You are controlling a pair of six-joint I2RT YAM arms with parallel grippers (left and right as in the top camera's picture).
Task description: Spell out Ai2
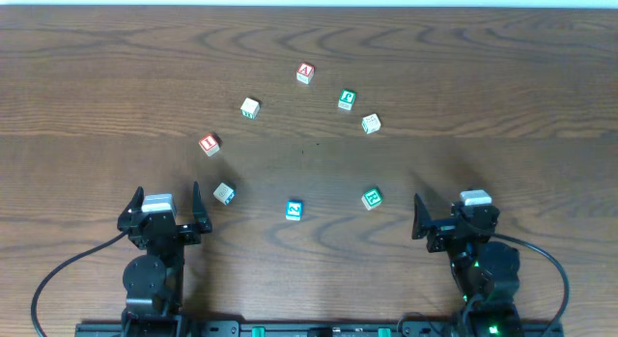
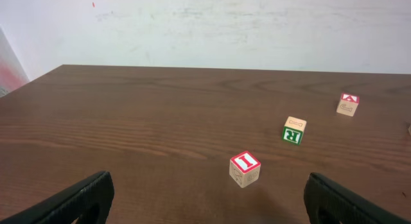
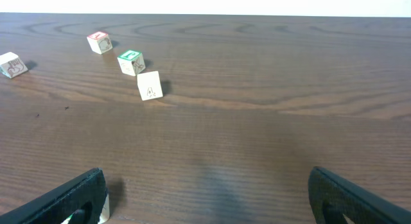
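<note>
Eight cubes lie apart on the wooden table [image 1: 502, 105]. The red "A" cube [image 1: 305, 74] sits far back at the centre. To the left is the red "I" cube [image 1: 210, 144], and the blue "2" cube [image 1: 294, 210] is near the front middle. My left gripper [image 1: 167, 197] rests at the front left, open and holding nothing. The left wrist view has the "I" cube [image 2: 244, 169] just ahead of the left gripper [image 2: 207, 208] and the "A" cube [image 2: 347, 104] far right. My right gripper [image 1: 456, 216] is open at the front right. Ahead of the right gripper [image 3: 209, 198] is bare wood, with the "A" cube [image 3: 99, 42] far left.
Two green-lettered cubes [image 1: 347, 99] [image 1: 372, 198] and three pale cubes [image 1: 250, 107] [image 1: 371, 124] [image 1: 224, 192] are scattered among the task cubes. The green "R" cube [image 2: 293, 130] stands beyond the "I". A cube corner [image 3: 103, 208] shows by my right gripper's left finger.
</note>
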